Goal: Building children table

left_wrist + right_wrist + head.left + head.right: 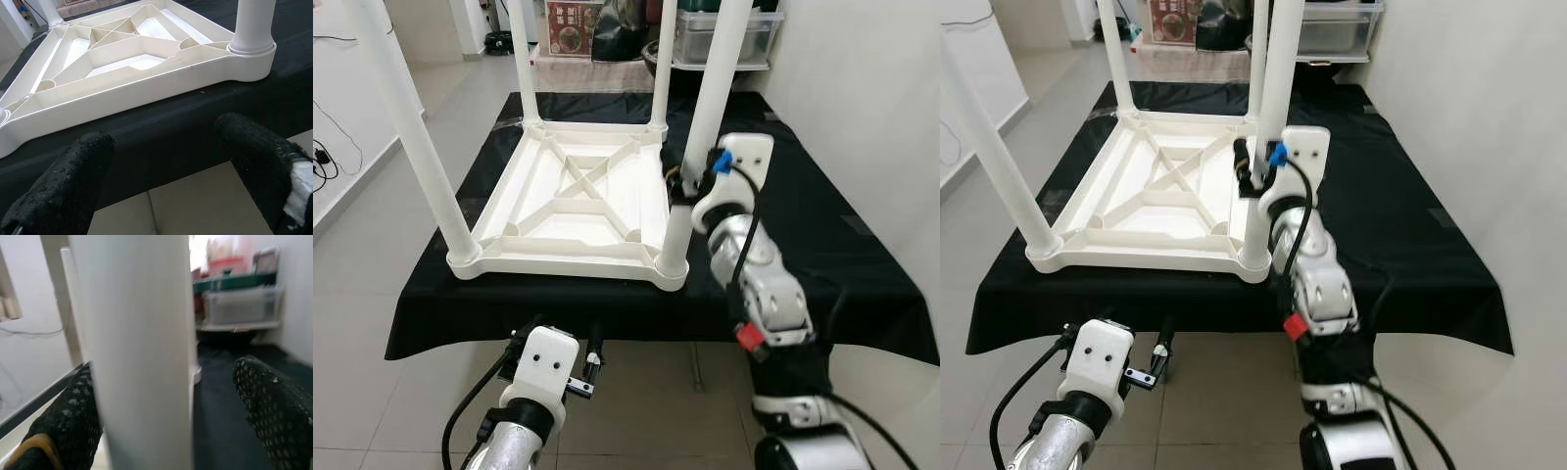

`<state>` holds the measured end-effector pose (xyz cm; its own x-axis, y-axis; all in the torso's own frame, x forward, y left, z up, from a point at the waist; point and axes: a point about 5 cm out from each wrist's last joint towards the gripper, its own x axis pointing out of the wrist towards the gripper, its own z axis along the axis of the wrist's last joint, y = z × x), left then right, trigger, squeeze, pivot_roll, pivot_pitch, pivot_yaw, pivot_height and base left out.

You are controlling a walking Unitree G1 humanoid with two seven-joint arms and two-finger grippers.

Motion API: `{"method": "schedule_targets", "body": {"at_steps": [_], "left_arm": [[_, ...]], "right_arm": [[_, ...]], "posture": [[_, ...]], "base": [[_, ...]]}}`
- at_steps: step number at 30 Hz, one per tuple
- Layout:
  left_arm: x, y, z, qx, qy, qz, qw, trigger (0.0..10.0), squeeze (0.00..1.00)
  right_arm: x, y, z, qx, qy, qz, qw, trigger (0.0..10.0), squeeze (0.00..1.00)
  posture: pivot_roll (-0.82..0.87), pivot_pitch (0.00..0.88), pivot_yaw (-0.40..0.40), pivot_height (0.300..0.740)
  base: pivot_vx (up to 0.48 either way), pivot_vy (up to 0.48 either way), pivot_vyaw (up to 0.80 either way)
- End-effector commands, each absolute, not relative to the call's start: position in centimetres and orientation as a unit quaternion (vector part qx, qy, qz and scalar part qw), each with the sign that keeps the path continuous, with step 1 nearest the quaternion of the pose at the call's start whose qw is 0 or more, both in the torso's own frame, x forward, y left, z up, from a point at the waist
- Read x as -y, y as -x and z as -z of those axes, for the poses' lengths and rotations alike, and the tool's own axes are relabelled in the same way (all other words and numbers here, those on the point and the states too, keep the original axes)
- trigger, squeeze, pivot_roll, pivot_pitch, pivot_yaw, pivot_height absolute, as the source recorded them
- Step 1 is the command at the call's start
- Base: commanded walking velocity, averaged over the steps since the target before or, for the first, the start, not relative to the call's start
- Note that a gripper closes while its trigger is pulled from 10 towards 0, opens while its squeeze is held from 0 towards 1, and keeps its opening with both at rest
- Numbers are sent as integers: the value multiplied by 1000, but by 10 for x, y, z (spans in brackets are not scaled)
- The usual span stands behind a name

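Black cloth covers the counter (822,245), which stands on a pale tiled floor (372,235) with storage bins (724,34) on a shelf behind. On the cloth lies the white children's table (570,211), upside down, its ribbed underside facing up and all four legs standing in their corner sockets. The right gripper (166,382) is up at the near right leg (705,127), a little above its socket; its jaws stand wide on either side of the leg, one finger close against it and the other apart, so the leg is bracketed but not clamped. The left gripper (166,166) is just in front of the counter's front edge, jaws wide and empty, facing the near rim of the tabletop. Judging by this, the step in hand is taking hold of the assembled table to turn it over. The next move would call for closing the jaws squarely on the leg and lifting it, tipping the whole frame up to turn it over; a steadying hold from the left gripper on the rim could help.
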<state>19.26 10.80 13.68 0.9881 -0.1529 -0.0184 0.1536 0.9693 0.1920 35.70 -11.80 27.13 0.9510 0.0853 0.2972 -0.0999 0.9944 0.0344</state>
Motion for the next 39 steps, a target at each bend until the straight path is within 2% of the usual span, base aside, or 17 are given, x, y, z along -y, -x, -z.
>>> {"method": "schedule_targets", "body": {"at_steps": [1, 2, 3, 4, 14, 18, 21, 22, 24, 27, 32, 34, 35, 37, 39], "left_arm": [[-108, -191, -138, 0, -99, 76, 992, 10000, 0], [-108, -191, -139, 0, -99, 76, 992, 10000, 0], [-108, -191, -139, 0, -99, 77, 992, 10000, 0], [-107, -191, -139, 0, -99, 77, 992, 10000, 0], [-108, -191, -139, -2, -101, 75, 992, 10000, 0], [-109, -191, -139, -3, -101, 77, 992, 10000, 0], [-109, -191, -139, -4, -101, 78, 992, 10000, 0], [-109, -191, -139, -4, -101, 78, 992, 10000, 0], [-109, -191, -139, -4, -102, 79, 992, 10000, 0], [-109, -191, -139, -4, -102, 79, 992, 10000, 0], [-109, -190, -140, -5, -103, 80, 991, 10000, 0], [-109, -190, -140, -6, -103, 81, 991, 10000, 0], [-110, -190, -140, -6, -104, 81, 991, 10000, 0], [-110, -190, -140, -6, -104, 81, 991, 10000, 0], [-110, -190, -140, -6, -105, 81, 991, 10000, 0]], "right_arm": [[118, -360, -272, 148, -10, -42, 988, 10000, 0], [118, -361, -272, 144, -5, -42, 989, 10000, 0], [117, -362, -271, 137, -6, -44, 990, 9255, 0], [116, -362, -267, 128, -3, -48, 991, 0, 0], [119, -368, -258, 92, -14, -45, 995, 0, 0], [121, -376, -261, 76, -70, -62, 993, 0, 0], [124, -384, -267, 70, -163, -90, 980, 0, 0], [124, -384, -267, 70, -163, -90, 980, 0, 0], [129, -390, -277, 81, -251, -123, 957, 0, 0], [130, -391, -280, 84, -273, -133, 949, 0, 0], [146, -406, -264, 26, -405, -105, 908, 0, 0], [146, -408, -259, 16, -418, -103, 902, 0, 0], [144, -410, -247, -13, -452, -103, 886, 0, 0], [144, -410, -247, -13, -452, -103, 886, 0, 0], [139, -412, -229, -61, -482, -90, 869, 0, 0]], "posture": [[107, 69, -55, 740], [105, 71, -56, 740], [105, 72, -56, 740], [107, 73, -56, 740], [111, 86, -54, 740], [112, 90, -50, 740], [116, 94, -53, 740], [116, 94, -53, 740], [121, 99, -50, 740], [121, 99, -50, 740], [121, 104, -46, 740], [121, 104, -46, 740], [123, 108, -45, 740], [123, 108, -45, 740], [127, 112, -45, 740]], "base": [[0, 0, 0], [0, 0, 0], [0, 0, 0], [0, 0, 0], [0, 0, 0], [0, 0, 0], [0, 0, 0], [0, 0, 0], [0, 0, 0], [0, 0, 0], [0, 0, 0], [0, 0, 0], [0, 0, 0], [0, 0, 0], [0, 0, 0]]}}
